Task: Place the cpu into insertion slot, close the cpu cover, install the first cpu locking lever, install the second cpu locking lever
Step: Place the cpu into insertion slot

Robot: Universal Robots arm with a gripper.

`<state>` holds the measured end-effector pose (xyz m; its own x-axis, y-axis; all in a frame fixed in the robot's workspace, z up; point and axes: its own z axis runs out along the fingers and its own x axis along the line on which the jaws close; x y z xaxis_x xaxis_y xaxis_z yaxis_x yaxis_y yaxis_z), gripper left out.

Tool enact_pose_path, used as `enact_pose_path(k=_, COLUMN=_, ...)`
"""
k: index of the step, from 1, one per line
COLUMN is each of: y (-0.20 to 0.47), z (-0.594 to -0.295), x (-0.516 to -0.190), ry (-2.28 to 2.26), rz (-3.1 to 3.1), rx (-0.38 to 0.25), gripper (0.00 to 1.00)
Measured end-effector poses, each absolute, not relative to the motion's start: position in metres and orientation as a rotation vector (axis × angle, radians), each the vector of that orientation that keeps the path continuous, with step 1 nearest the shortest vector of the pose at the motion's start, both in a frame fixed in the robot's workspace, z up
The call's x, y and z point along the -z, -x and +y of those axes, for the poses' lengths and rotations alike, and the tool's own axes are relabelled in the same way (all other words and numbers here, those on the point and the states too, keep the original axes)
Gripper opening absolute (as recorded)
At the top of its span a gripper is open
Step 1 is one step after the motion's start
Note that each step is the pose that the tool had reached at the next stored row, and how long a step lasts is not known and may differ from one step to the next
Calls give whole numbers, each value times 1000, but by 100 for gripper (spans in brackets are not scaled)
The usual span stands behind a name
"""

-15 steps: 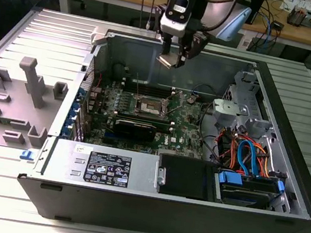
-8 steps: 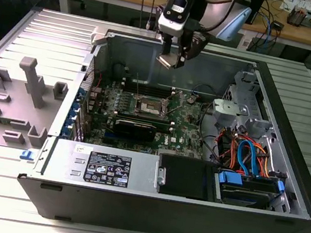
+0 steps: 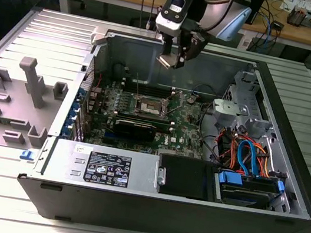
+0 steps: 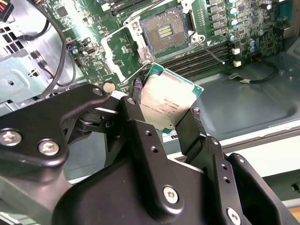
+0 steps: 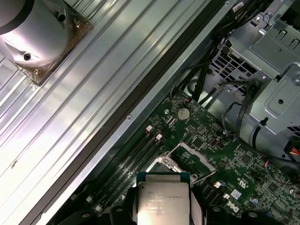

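My gripper [image 3: 169, 61] hangs above the open computer case, shut on the cpu [image 3: 168, 61], a flat square chip with a shiny silver top. In the second wrist view the cpu [image 4: 168, 101] sits tilted between two black fingers [image 4: 137, 89], short of the insertion slot [image 4: 164, 30], which lies bare with its contact grid showing. The cpu cover [image 4: 106, 45], a silver frame, stands swung open beside the slot. A thin wire locking lever [image 4: 212, 50] sticks up unlatched. In the first wrist view the cpu [image 5: 164, 199] hangs over the motherboard near the cover [image 5: 193, 155].
The black case [image 3: 187, 211] lies on its side on a ribbed metal table. Memory slots [image 4: 206, 56] run beside the socket. A drive cage [image 3: 233, 114] and orange and blue cables [image 3: 245, 152] fill the exterior view's right. A grey plastic fixture [image 3: 30, 80] stands at the exterior view's left.
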<state>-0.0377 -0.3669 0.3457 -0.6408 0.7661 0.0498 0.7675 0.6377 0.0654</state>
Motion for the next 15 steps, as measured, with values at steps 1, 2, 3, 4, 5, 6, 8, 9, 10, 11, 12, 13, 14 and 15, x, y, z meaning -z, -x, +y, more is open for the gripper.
enact_pose_path(k=1, y=38, z=-367, x=-346, ry=1331, rz=-2824, rx=126, gripper=54)
enact_pose_path(k=2, y=38, z=-367, x=-346, ry=1340, rz=-2820, rx=126, gripper=54)
enact_pose_path(k=3, y=38, z=-367, x=-346, ry=1347, rz=-2817, rx=126, gripper=54)
enact_pose_path(k=4, y=38, z=-367, x=-345, ry=1356, rz=-2813, rx=126, gripper=54)
enact_pose_path(k=5, y=38, z=-367, x=-345, ry=1361, rz=-2810, rx=126, gripper=54)
enact_pose_path(k=6, y=39, z=-367, x=-344, ry=1363, rz=-2809, rx=126, gripper=54)
enact_pose_path(k=8, y=39, z=-367, x=-343, ry=1364, rz=-2809, rx=126, gripper=54)
enact_pose_path(k=9, y=39, z=-367, x=-342, ry=1370, rz=-2806, rx=126, gripper=54)
enact_pose_path(k=10, y=39, z=-367, x=-342, ry=1377, rz=-2803, rx=126, gripper=54)
enact_pose_path(k=11, y=39, z=-367, x=-341, ry=1392, rz=-2796, rx=126, gripper=54)
enact_pose_path(k=12, y=39, z=-367, x=-340, ry=1424, rz=-2781, rx=126, gripper=54)
enact_pose_path(k=13, y=39, z=-367, x=-339, ry=1450, rz=-2768, rx=126, gripper=54)
enact_pose_path(k=14, y=39, z=-367, x=-339, ry=1469, rz=-2758, rx=126, gripper=54)
enact_pose_path(k=15, y=39, z=-367, x=-339, ry=1478, rz=-2753, rx=126, gripper=54)
